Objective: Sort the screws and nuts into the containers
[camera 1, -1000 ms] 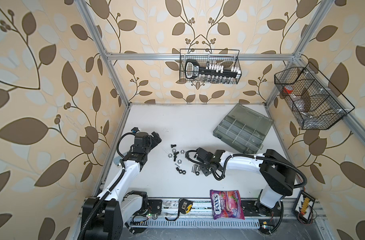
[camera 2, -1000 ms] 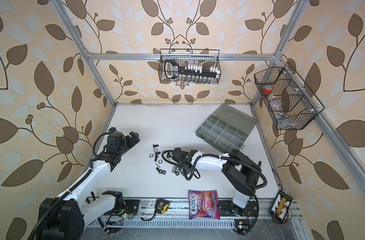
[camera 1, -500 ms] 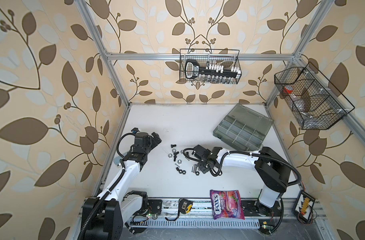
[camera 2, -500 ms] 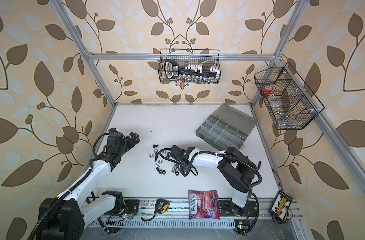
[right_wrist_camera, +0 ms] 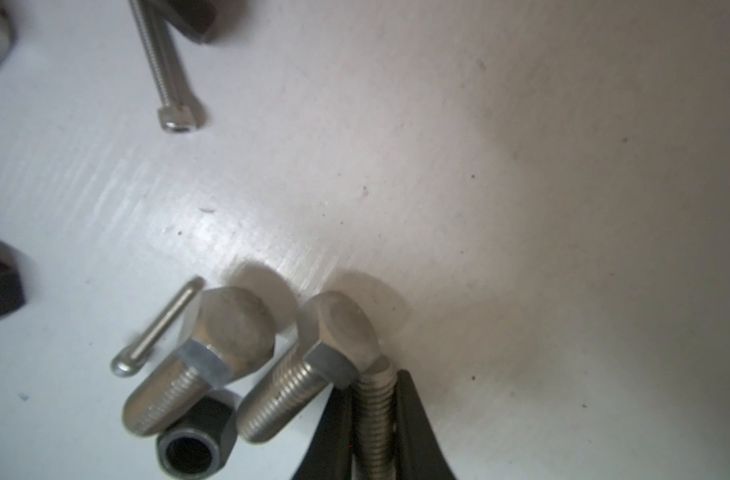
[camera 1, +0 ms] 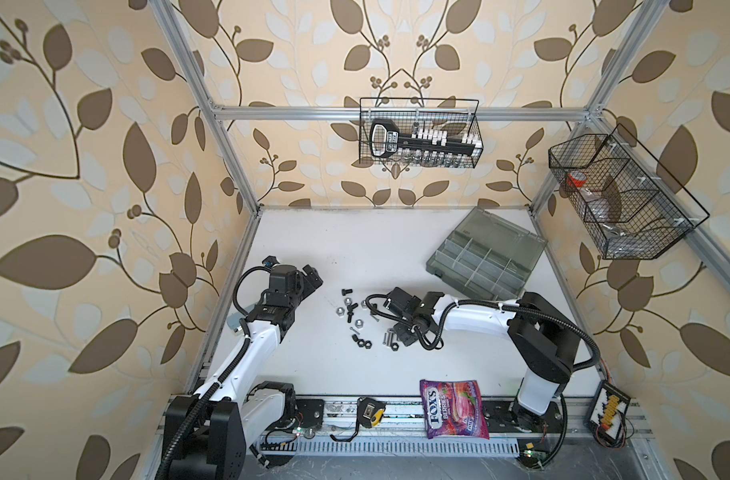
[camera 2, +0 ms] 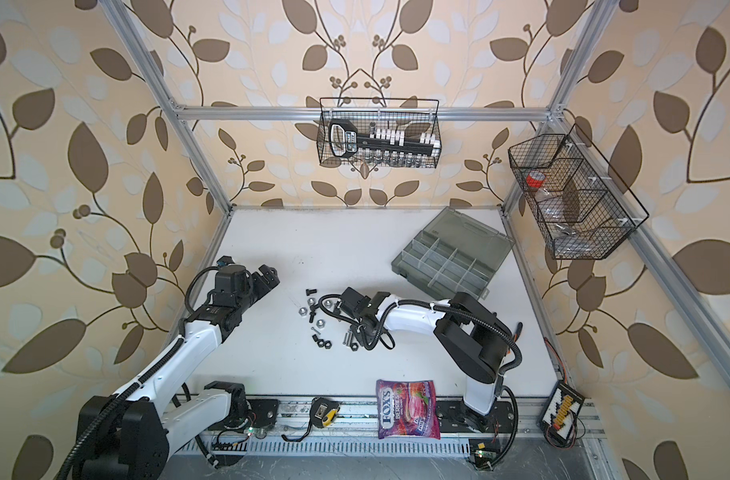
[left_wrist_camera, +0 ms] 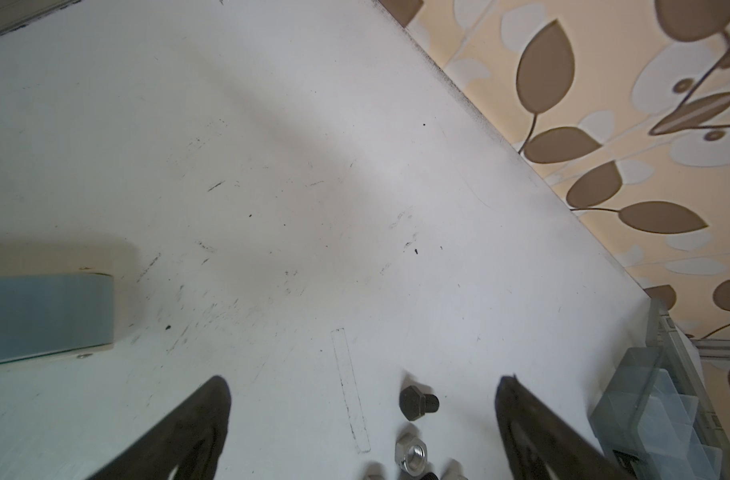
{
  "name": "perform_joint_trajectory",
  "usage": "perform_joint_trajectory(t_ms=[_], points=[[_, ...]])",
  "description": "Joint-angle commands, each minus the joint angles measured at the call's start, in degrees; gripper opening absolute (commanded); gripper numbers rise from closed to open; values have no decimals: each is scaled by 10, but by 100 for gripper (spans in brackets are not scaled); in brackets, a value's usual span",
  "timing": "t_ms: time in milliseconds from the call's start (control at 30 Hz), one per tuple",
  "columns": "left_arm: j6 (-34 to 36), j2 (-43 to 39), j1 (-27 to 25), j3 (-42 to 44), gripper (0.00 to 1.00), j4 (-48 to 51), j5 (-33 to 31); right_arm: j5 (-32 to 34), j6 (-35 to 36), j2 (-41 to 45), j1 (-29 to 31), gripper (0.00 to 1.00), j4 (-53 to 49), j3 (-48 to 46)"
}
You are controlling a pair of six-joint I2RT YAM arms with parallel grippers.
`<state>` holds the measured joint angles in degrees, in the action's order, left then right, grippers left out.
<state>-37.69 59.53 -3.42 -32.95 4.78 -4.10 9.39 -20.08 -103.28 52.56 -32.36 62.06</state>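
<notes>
The right gripper [right_wrist_camera: 374, 380] is clamped on the threaded shaft of a silver screw [right_wrist_camera: 373, 428], low over the white table [camera 1: 334, 249]. The screw's end touches the head of a thick screw [right_wrist_camera: 313, 365]. A second thick screw [right_wrist_camera: 213, 353] and a black nut [right_wrist_camera: 195, 444] lie just beside. The left gripper [left_wrist_camera: 361, 384] hangs with its fingers wide apart and empty, near a black screw [left_wrist_camera: 417, 402]. The grey box [camera 1: 485, 253] sits open at the back right, well apart from the pile.

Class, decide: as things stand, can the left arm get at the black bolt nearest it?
Probably yes: the left arm has open fingers facing the black bolt across bare table, and the right arm sits beyond it.
</notes>
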Motion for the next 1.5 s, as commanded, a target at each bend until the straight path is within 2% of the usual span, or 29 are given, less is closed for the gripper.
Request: perform_joint_trajectory(t_ms=[0,200,333,433,667,867,1133,1467], points=[[3,-6,-2,-24,99,1,-16,-9,-12,6,-9,0,-27,-4],[3,-10,-2,-27,99,8,-23,0,-36,70,-53,0,-28,-11],[3,-12,-2,-28,99,8,-25,9,-53,124,-104,0,-28,-18],[2,-11,-2,-30,99,8,-23,6,-59,164,-163,0,-25,-28],[1,-3,-2,-35,99,5,-14,-5,-56,226,-342,0,-18,-53],[3,3,-2,-31,99,-5,-1,-33,-68,262,-468,0,28,-88],[5,12,-2,-35,99,-4,10,-24,-68,274,-537,0,47,-108],[5,14,-2,-38,99,-2,12,-65,-55,269,-604,0,59,-146]])
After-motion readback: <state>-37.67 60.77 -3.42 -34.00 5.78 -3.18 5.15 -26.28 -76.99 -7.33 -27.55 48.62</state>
